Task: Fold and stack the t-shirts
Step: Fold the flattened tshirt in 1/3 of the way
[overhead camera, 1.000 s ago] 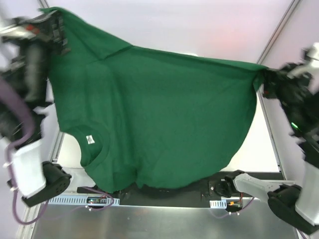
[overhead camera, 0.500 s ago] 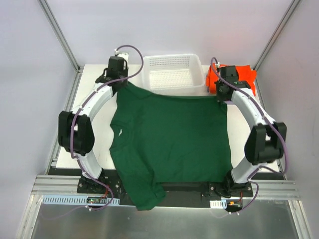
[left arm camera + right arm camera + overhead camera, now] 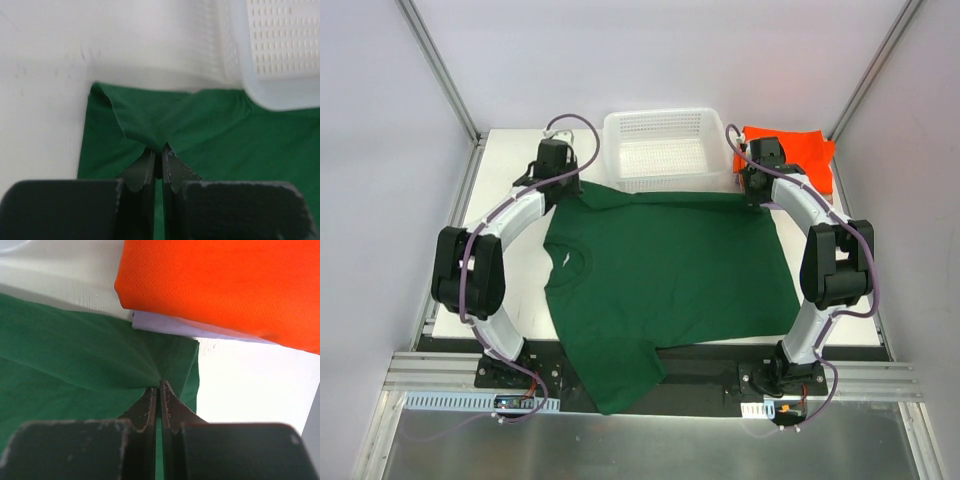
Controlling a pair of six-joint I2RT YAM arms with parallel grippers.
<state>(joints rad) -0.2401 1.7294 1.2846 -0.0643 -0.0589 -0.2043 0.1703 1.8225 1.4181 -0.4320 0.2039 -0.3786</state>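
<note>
**Green shirt laid out flat, both hands pinching its far corners**

The green t-shirt lies spread across the middle of the table, collar to the left, hem to the right. Its near sleeve spills over the near edge of the table, so the layout isn't quite tidy.

Up at the far edge, the left hand is clamped tight on a fold of green cloth at the far-left corner, just near of the white basket. The wrist view shows the fabric tenting up into the closed tips. The right hand does the same on the far-right corner, fingers together on a pinch of green, right beside the folded pile.

That pile sits at the far right of the table: an orange t-shirt on top, with a lilac t-shirt peeking out beneath it.

Why hold two corners like this? It keeps the far edge stretched straight between the hands, and the body of the shirt lies smooth. My read: spreading is about done and folding not yet begun. The dangling sleeve looks like the thing to watch, since it could drag or bunch when the cloth is lifted.
</note>
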